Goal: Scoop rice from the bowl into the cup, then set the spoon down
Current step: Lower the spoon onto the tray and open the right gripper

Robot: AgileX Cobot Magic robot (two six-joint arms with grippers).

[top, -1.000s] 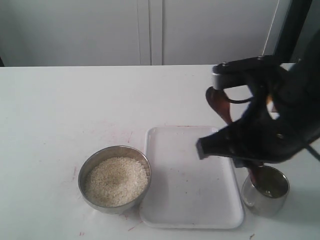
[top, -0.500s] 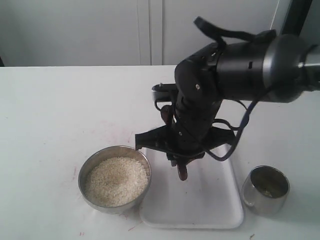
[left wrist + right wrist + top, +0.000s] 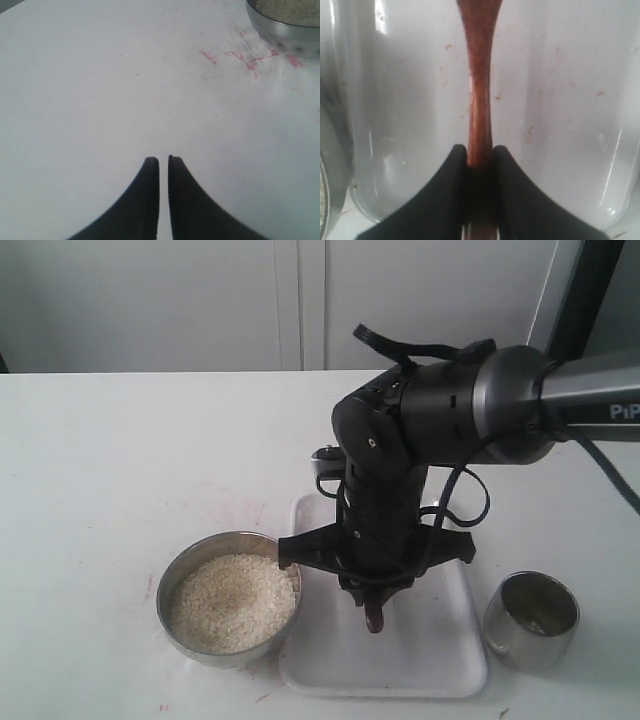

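The dull metal bowl (image 3: 228, 550), filled with off-white rice (image 3: 232, 602), stands left of a white tray (image 3: 420, 665). The small shiny cup (image 3: 531, 620) stands right of the tray. My right gripper (image 3: 374, 592) points down over the tray's middle, shut on the reddish-brown spoon (image 3: 374, 618), whose end pokes out just above the tray. In the right wrist view the gripper (image 3: 480, 150) clamps the spoon's handle (image 3: 480, 75), with the tray (image 3: 560, 100) beneath. The left gripper (image 3: 163, 160) is shut with nothing in it, over bare table, the bowl (image 3: 285, 32) far ahead.
The right arm's thick black body (image 3: 440, 420) hangs over the tray's back half. Red scuff marks (image 3: 235, 57) stain the white table near the bowl. A white cabinet wall (image 3: 300, 300) rises behind the table.
The right arm has swung left from above the cup to the middle of the tray, carrying the spoon, and has come lower. Bowl, cup and tray have not moved.
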